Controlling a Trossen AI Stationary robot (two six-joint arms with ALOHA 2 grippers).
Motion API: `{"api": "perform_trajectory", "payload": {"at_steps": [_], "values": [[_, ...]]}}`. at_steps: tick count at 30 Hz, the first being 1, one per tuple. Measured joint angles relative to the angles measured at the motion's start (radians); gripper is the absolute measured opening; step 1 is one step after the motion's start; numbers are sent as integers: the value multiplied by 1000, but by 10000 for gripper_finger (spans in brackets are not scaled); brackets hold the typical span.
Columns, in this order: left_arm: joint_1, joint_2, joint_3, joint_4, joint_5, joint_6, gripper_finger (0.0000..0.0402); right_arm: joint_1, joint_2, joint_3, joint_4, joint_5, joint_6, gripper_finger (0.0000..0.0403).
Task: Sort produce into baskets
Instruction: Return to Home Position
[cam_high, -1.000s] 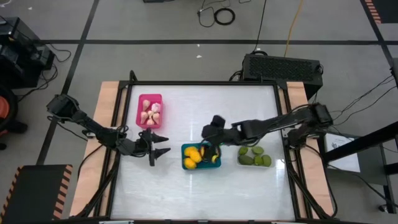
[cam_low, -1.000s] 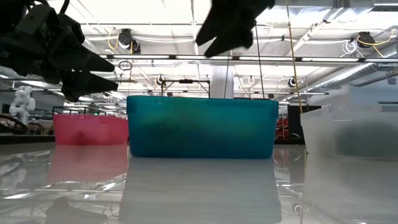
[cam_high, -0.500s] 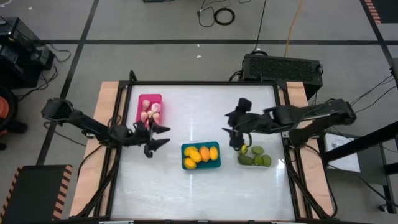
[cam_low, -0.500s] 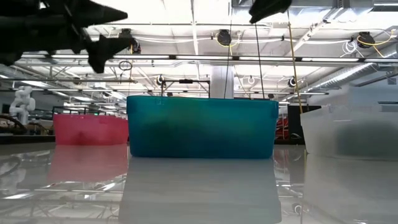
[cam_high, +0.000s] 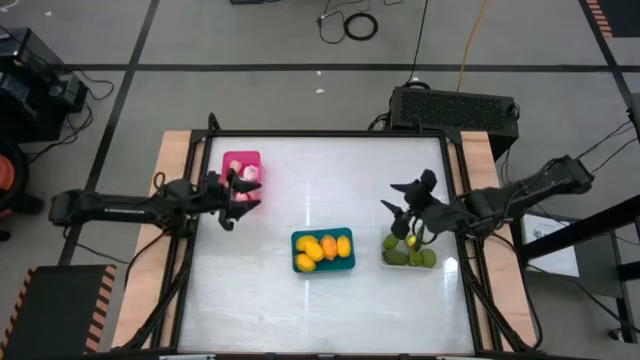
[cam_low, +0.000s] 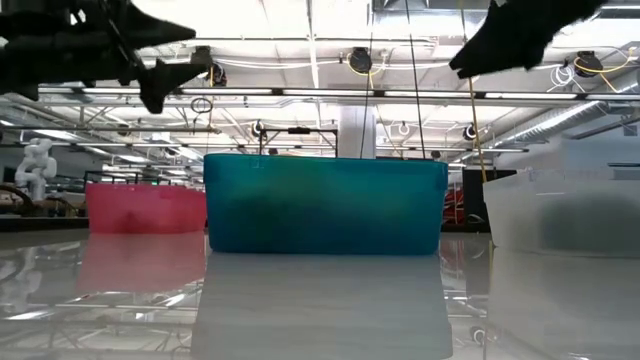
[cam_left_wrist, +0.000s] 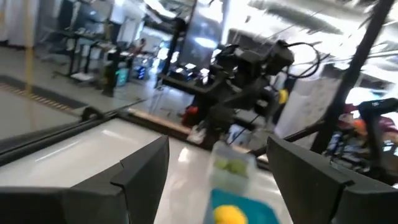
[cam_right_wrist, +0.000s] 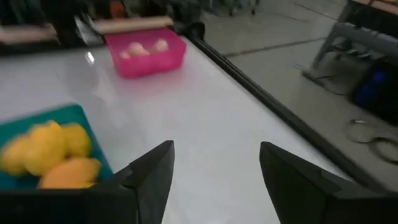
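Sorting looks done: garlic (cam_high: 243, 178) in the pink bin (cam_high: 241, 157) beside the left gripper (cam_high: 240, 195); lemons (cam_high: 322, 248) in the teal bin (cam_high: 323, 268) between both grippers; limes (cam_high: 408, 252) in the clear bin (cam_low: 560, 215) by the right gripper (cam_high: 395, 205); both partly open, empty.

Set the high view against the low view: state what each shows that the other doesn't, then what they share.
Only the high view shows the contents: pale bulbs in the pink bin, yellow fruits in the teal bin, green fruits in the clear bin. Only the low view shows the bins' side walls and the room's ceiling; the produce is hidden there. Both show all three bins, the open left gripper raised by the pink bin and the open right gripper raised by the clear bin.
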Motion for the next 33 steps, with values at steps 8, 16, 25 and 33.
{"api": "perform_trajectory", "payload": {"at_steps": [8, 16, 25, 33], "values": [[55, -191, 60, -408, -31, 9, 274, -2, -86, -282, 495, -71, -74, 215], [57, -220, 55, -587, -58, 0, 274, -1, -83, -428, 666, -73, -14, 190], [55, -220, -1, -577, -97, 40, 274, -17, -83, -531, 754, -146, -13, 146], [56, -220, -16, -530, -152, 80, 274, -167, -124, -532, 772, -394, -224, 95]]}}
